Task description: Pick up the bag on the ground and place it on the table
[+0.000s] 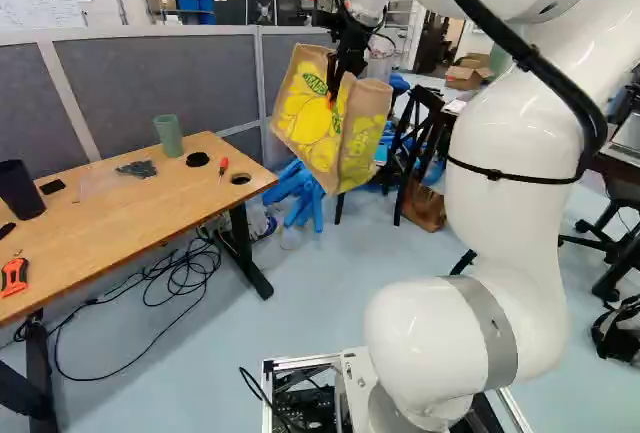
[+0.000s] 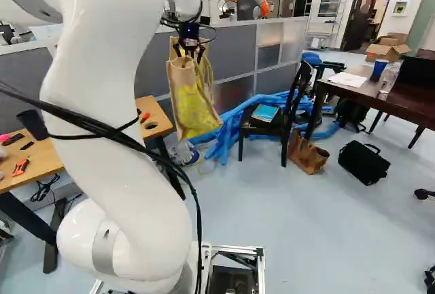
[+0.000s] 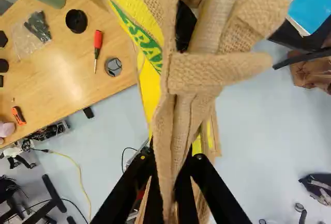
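The table (image 1: 150, 215) fills the left of the left base view; its right edge ends near the bag (image 1: 305, 118), which hangs in the upper middle. I see floor (image 2: 272, 206) below the black chair (image 2: 264, 130), low in the right base view. My gripper (image 2: 189, 53) pinches the bag's cloth, fingers (image 3: 201, 182) close together.

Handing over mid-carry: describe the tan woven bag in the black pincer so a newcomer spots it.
Find the white jointed arm and follow it up to its black two-fingered pincer. Gripped there hangs the tan woven bag with bold yellow print and a green patch. The plain brown bag instead sits on the floor beside a black chair and shows no yellow.
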Motion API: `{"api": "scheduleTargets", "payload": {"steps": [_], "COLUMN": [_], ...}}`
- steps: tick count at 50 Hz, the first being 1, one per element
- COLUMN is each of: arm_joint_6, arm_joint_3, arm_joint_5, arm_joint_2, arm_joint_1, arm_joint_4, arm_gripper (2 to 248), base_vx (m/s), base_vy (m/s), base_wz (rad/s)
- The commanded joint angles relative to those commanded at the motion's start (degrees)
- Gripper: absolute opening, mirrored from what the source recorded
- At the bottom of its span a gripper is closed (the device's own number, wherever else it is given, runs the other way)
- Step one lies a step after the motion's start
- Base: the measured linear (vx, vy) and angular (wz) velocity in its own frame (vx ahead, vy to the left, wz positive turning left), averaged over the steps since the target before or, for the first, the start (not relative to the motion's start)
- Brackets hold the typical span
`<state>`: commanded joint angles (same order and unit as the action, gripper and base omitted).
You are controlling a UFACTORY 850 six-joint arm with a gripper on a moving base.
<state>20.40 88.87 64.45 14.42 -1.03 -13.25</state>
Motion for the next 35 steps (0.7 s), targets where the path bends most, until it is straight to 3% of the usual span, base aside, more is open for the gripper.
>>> {"api": "scheduleTargets", "payload": {"steps": [35], "arm_joint_6": [0.0], "arm_joint_3": [7.97], "arm_joint_5": [6.36], "arm_joint_2": [1.35], "arm_joint_1": [-0.47], "arm_joint_4": [-1.24], "arm_gripper": [23], "base_vx": [0.0], "base_vy": [0.0], "base_wz": [0.0]}}
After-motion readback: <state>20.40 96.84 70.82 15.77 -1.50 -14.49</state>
